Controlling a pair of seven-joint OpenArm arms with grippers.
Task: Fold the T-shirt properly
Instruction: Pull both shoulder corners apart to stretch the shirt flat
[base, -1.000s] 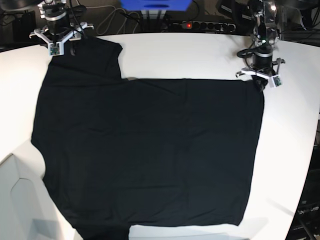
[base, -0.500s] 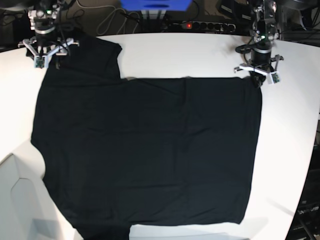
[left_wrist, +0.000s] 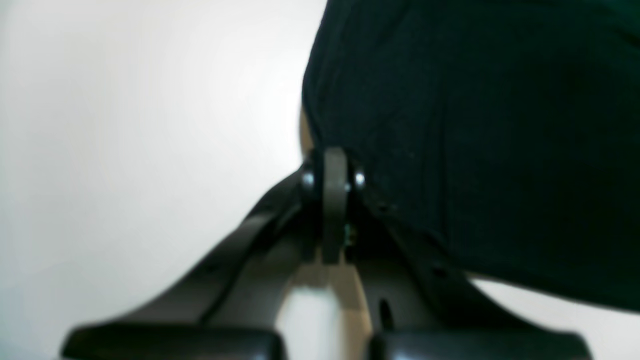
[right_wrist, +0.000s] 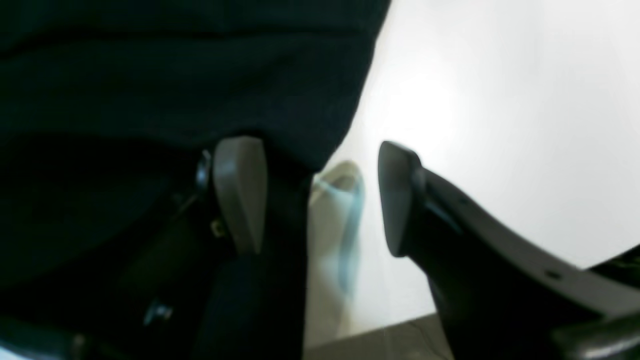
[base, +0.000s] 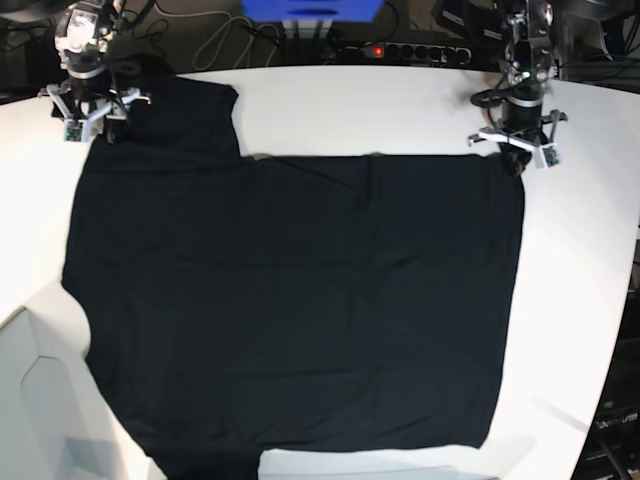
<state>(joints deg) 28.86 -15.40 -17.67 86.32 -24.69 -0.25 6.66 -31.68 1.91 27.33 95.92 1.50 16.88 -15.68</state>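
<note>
The black T-shirt (base: 300, 290) lies spread flat on the white table (base: 400, 105), plain side up; no print or tag shows. My left gripper (base: 515, 155) is at the shirt's far right corner. In the left wrist view its fingers (left_wrist: 332, 160) are pressed together on the edge of the black cloth (left_wrist: 475, 125). My right gripper (base: 88, 125) is at the far left sleeve (base: 170, 115). In the right wrist view its jaws (right_wrist: 320, 170) stand apart, with the left finger (right_wrist: 240, 195) over black cloth and the right finger (right_wrist: 400, 200) over bare table.
A power strip with a red light (base: 400, 50), cables and a blue box (base: 310, 10) sit behind the table's far edge. The table's curved right edge (base: 625, 300) is close to the shirt's right side. A pale blurred patch (right_wrist: 335, 200) shows between the right fingers.
My right gripper has moved left along the far edge, and the sleeve lies nearly as before. My left gripper has shifted slightly back, and the shirt's right corner moved with it.
</note>
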